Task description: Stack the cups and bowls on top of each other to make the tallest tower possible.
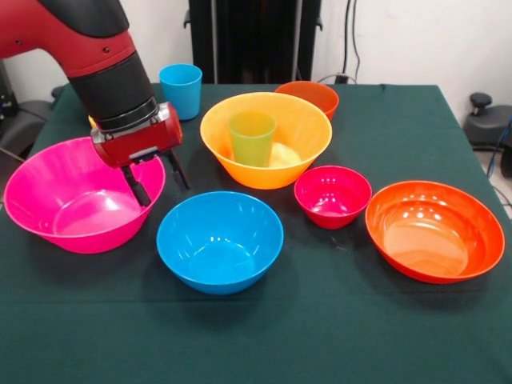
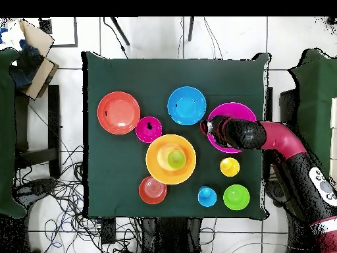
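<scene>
- Front view shows me the gripper (image 1: 157, 182) with fingers spread apart, holding nothing, over the big pink bowl (image 1: 80, 196) rim by one side edge.
- I see a green cup (image 1: 251, 138) standing inside the big orange bowl (image 1: 300, 128) mid-table.
- Blue bowl (image 1: 219, 241) sits beside the pink one.

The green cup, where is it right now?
The green cup stands upright inside the big orange bowl near the table's middle. In the front view the small magenta bowl sits just in front and to the right of that bowl.
</scene>
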`<control>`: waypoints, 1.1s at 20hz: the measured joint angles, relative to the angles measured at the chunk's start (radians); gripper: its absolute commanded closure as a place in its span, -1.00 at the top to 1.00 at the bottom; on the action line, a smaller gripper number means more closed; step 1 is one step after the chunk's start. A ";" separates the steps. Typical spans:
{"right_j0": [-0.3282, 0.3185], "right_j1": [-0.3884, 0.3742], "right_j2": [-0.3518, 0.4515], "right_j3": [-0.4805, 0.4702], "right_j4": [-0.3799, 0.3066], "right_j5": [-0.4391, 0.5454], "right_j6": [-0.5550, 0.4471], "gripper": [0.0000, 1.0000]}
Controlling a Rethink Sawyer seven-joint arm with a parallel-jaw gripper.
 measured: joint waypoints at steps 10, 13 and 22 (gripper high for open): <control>0.024 -0.045 -0.002 0.000 0.003 0.000 0.000 -1.00; 0.030 -0.059 -0.003 0.000 0.006 0.000 0.000 -1.00; 0.047 -0.074 -0.005 0.000 0.009 0.000 0.000 -1.00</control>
